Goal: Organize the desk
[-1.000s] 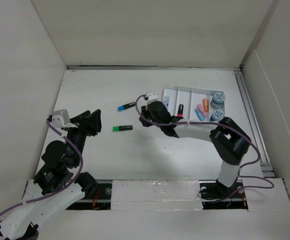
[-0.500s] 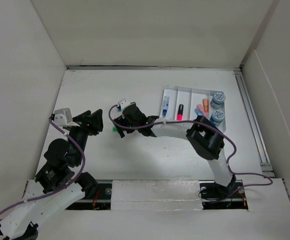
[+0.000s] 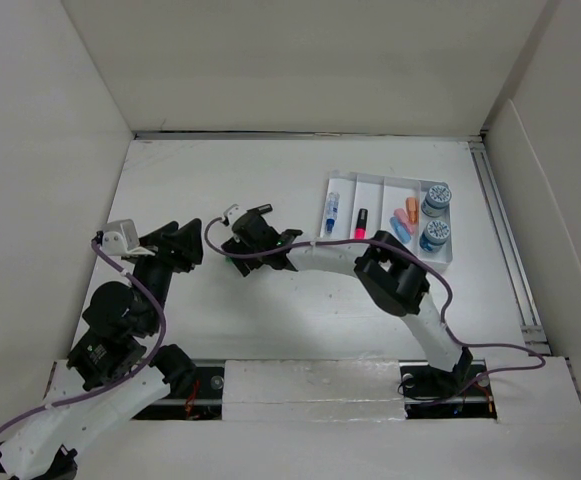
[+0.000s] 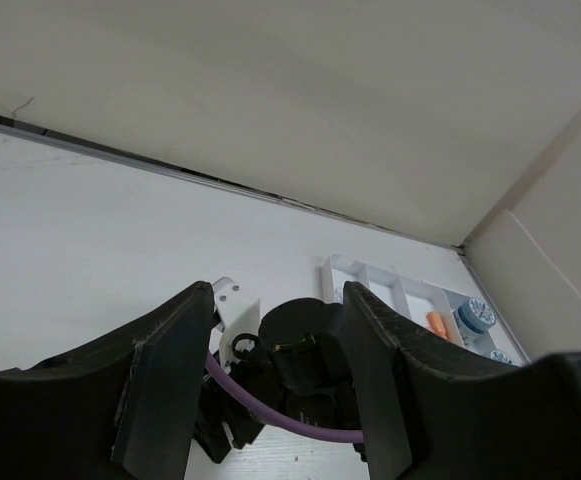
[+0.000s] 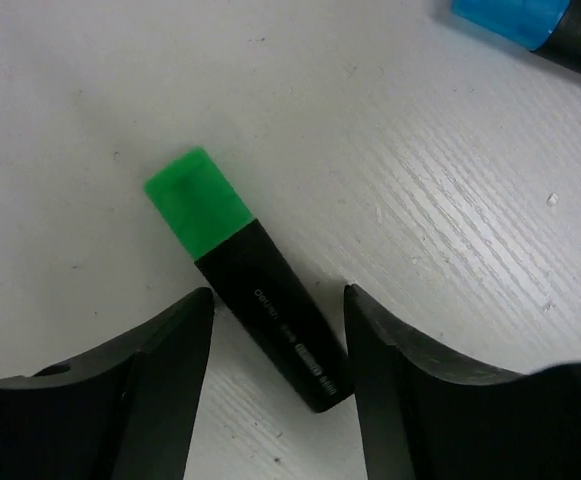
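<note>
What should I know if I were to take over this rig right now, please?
Left gripper: open, empty, above the left side of the desk.
Right gripper: open, fingers either side of the green highlighter lying on the desk; not closed on it yet.
Blue highlighter: loose on the desk close by.
Done: the tray already holds a pen, a pink highlighter and other small items.
Left: probably grip the green highlighter, tray it, then the blue one.
</note>
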